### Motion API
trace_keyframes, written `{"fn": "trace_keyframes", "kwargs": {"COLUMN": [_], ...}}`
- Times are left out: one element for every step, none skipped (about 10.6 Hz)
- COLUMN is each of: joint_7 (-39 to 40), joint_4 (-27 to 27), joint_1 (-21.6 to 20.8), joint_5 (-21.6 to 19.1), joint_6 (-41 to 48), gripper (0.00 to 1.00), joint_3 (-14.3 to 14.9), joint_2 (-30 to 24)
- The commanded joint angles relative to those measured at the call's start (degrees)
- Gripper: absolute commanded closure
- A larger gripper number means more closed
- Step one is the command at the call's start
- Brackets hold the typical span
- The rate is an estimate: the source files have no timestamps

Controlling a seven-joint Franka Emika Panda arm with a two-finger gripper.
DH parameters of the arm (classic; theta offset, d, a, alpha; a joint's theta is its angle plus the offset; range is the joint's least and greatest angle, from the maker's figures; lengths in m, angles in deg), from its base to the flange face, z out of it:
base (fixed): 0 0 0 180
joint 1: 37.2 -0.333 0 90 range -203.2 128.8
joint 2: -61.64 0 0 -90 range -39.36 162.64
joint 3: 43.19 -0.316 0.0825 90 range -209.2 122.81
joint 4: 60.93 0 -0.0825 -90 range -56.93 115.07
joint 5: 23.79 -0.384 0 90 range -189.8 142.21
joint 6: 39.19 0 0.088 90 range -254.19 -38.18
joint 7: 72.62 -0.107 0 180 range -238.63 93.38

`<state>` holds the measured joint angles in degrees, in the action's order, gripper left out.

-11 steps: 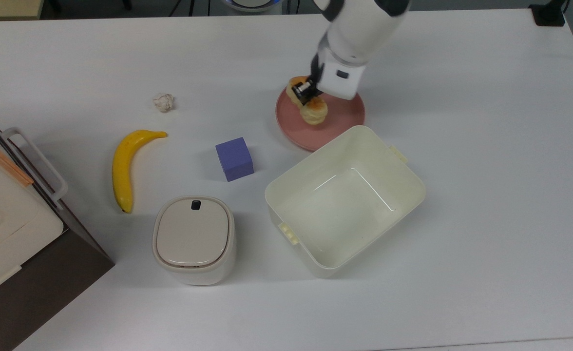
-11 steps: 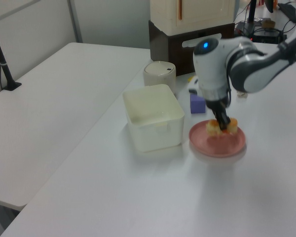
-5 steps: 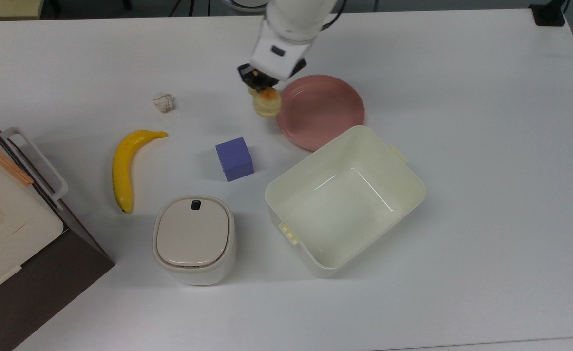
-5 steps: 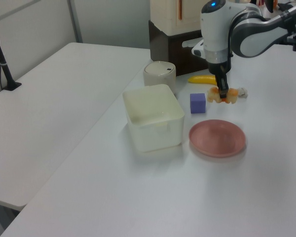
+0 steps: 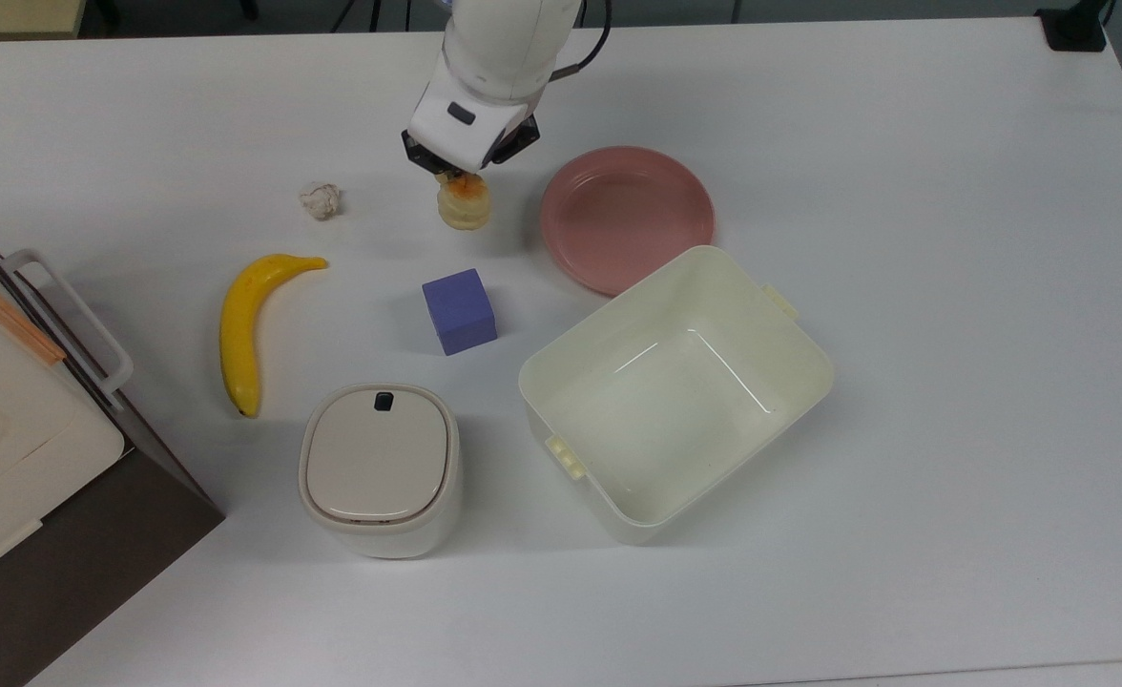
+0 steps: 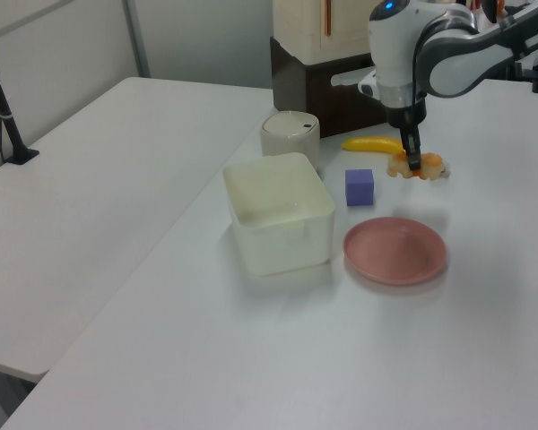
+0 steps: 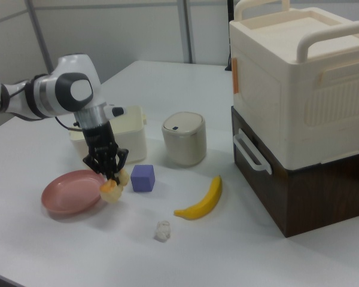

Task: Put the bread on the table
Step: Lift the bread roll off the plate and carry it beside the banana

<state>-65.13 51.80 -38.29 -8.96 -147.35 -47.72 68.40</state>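
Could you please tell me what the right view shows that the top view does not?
Right view: the tall cream plastic crate's arched top handles. Top view: the cream plastic tub's inner floor and a black block at the white table's corner. Both: the gripper shut on the golden-brown bread roll beside the round pink plate, plus the yellow banana and purple cube.

Your arm reaches in from the top view's upper edge, wrist pointing down at a slight tilt. Your tool (image 5: 459, 177) has its fingers clamped on the bread (image 5: 464, 203), holding it by its middle well above the surface (image 5: 904, 191).
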Motion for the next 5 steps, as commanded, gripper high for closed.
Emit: {"fn": "trace_keyframes", "kwargs": {"joint_7": [0.07, 0.07, 0.07, 0.07, 0.07], "joint_4": [2.14, 2.84, 2.94, 2.94, 2.94], "joint_1": [0.21, 0.73, 1.17, 1.96, 2.4], "joint_5": [1.96, 2.22, 3.01, 3.54, 3.89], "joint_6": [0.59, 0.42, 0.33, 0.24, -0.2], "gripper": [1.0, 1.0, 1.0, 1.0, 1.0], "joint_3": [0.05, 0.05, 0.05, 0.05, 0.05], "joint_2": [1.06, 1.67, 2.37, 3.34, 3.7]}}
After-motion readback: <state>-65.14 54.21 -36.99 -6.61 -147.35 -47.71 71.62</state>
